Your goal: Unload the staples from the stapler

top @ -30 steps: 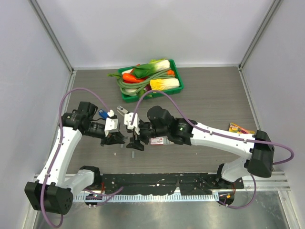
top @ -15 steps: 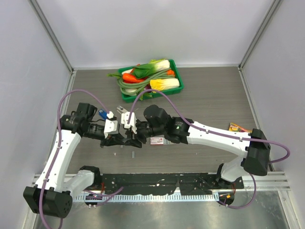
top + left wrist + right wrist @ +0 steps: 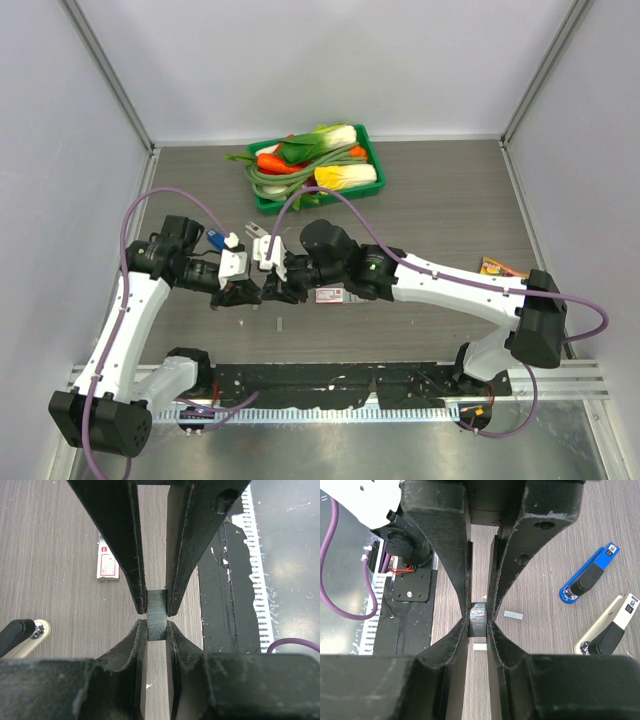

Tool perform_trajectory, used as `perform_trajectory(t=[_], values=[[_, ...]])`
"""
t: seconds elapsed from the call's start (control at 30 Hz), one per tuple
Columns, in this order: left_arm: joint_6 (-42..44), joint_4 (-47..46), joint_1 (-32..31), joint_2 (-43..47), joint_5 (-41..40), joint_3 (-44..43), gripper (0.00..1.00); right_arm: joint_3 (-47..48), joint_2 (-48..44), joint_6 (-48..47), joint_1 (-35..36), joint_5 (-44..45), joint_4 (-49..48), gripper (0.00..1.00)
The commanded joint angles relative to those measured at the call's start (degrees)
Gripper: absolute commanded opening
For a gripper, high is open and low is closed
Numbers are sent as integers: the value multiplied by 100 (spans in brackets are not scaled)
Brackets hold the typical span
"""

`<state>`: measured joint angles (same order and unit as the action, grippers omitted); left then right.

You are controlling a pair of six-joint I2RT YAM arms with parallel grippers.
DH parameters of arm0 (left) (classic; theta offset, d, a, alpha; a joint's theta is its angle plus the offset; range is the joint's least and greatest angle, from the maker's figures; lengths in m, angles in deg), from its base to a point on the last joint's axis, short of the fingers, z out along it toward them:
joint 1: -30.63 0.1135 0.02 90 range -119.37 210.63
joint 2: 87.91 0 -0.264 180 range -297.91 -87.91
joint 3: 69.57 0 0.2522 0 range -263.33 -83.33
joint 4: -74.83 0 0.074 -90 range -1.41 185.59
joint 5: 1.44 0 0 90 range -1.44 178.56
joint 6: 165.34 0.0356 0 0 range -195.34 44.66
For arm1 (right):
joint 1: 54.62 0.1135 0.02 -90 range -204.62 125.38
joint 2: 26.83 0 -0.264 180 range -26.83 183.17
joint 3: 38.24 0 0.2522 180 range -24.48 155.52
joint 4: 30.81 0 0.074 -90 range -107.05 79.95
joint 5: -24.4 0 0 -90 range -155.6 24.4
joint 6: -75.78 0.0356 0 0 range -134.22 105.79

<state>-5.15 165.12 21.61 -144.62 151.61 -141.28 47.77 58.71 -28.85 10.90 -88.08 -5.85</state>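
A small staple strip [image 3: 157,622] hangs well above the table between my two grippers, which face each other. My left gripper [image 3: 156,614] is shut on its grey ribbed end. My right gripper [image 3: 479,619] is shut on its dark, shiny other end [image 3: 479,622]. In the top view the left gripper [image 3: 243,293] and right gripper [image 3: 272,291] almost touch, and they hide most of the staple strip. Two short silver strips of staples [image 3: 513,615] lie on the table under the right gripper, the second [image 3: 479,647] nearer. One strip [image 3: 279,323] shows from above.
A blue stapler [image 3: 590,580] and a cream-and-black stapler [image 3: 607,635] lie just behind the grippers. A pink-and-white box [image 3: 107,565] lies to the right of them. A green tray [image 3: 378,152] of vegetables stands at the back. A colourful packet [image 3: 500,268] lies far right.
My right gripper closed on the end of the held staple strip. The left gripper kept its hold and hardly moved.
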Motion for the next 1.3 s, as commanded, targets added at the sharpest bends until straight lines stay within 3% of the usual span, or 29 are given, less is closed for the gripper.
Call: perform_trajectory(t=[0.0,0.1,0.13,0.2,0.23,0.3,0.33,0.43,0.63,0.83,0.97,1.27], values=[[-286,996,-21,125,138,-111,9,255,-11,13,23,-11,-30,23],[-611,636,-30,186,129,-85,24,159,-72,39,23,42,-13,20],[-821,530,-30,239,112,-76,35,123,-98,48,31,77,-13,20],[-849,407,-30,266,103,-58,46,1,-186,57,23,156,-48,19],[-910,380,-30,231,103,-76,59,-35,-213,66,31,191,-57,19],[-1033,249,-30,222,50,-85,64,-123,-292,92,23,288,-57,18],[-1112,187,-30,230,41,-76,75,-149,-318,110,23,323,-65,17],[-1420,-129,-30,239,-99,-76,86,-342,-485,241,5,682,-74,13],[-3054,-1585,-30,345,-739,205,87,-1273,-1021,1049,-83,2220,-407,8],[-4285,-2660,-30,389,-1443,478,78,-2469,-1733,2393,-241,4224,-593,8],[-4391,-2749,-39,371,-1637,522,75,-3031,-1909,3097,-338,4734,-540,8],[-4506,-2714,-48,538,-1971,724,72,-3243,-1497,4204,-417,5859,-426,4]])
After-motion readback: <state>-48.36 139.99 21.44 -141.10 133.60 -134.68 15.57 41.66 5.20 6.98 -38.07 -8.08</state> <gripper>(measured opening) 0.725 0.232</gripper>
